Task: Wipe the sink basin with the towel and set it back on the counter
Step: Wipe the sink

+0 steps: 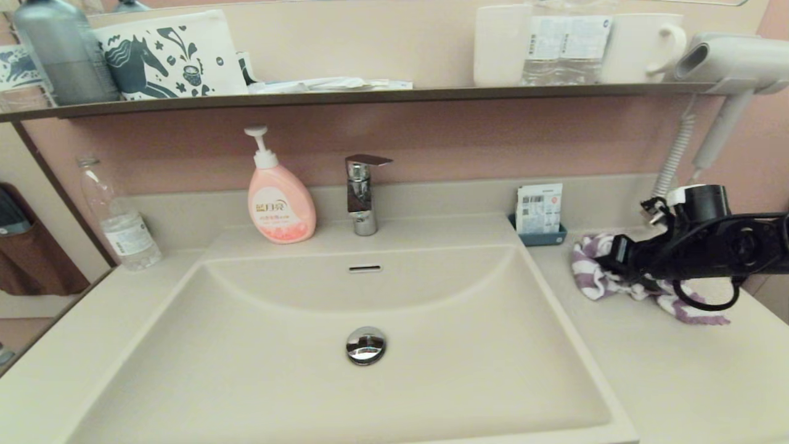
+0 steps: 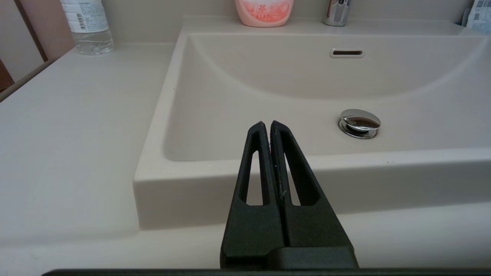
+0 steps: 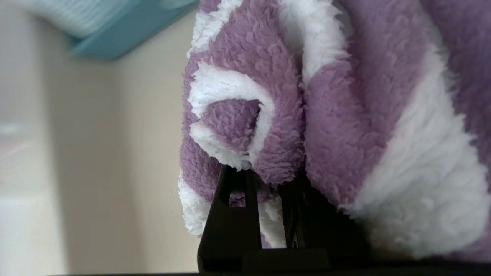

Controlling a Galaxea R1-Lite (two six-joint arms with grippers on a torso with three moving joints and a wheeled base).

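The towel (image 1: 592, 280), purple-and-white striped terry, lies bunched on the desk (image 1: 690, 376) to the right of the sink basin (image 1: 345, 382), just in front of a small blue tray (image 1: 542, 237) of sachets by the back edge. My right gripper (image 1: 616, 262) is pushed into its left part; in the right wrist view my fingers (image 3: 230, 199) are buried in the folds with pile pressed between them, so I judge them closed on the towel (image 3: 345, 115), though the tips are hidden by cloth. I cannot tell whether the towel is lifted at all; most of it looks to rest on the desk. Gripping a thick fold rather than an edge should give me a pad to drag over the basin. The basin holds nothing but its chrome drain plug (image 1: 365, 345) and the overflow slot (image 1: 365, 268). My left gripper (image 2: 270, 126) is closed on nothing and hangs at the basin's front rim, out of the way. A pink soap bottle (image 1: 280, 200) and the faucet (image 1: 362, 194) stand on the back ledge, so a wipe should stay below them. A water bottle (image 1: 120, 219) stands at far left.
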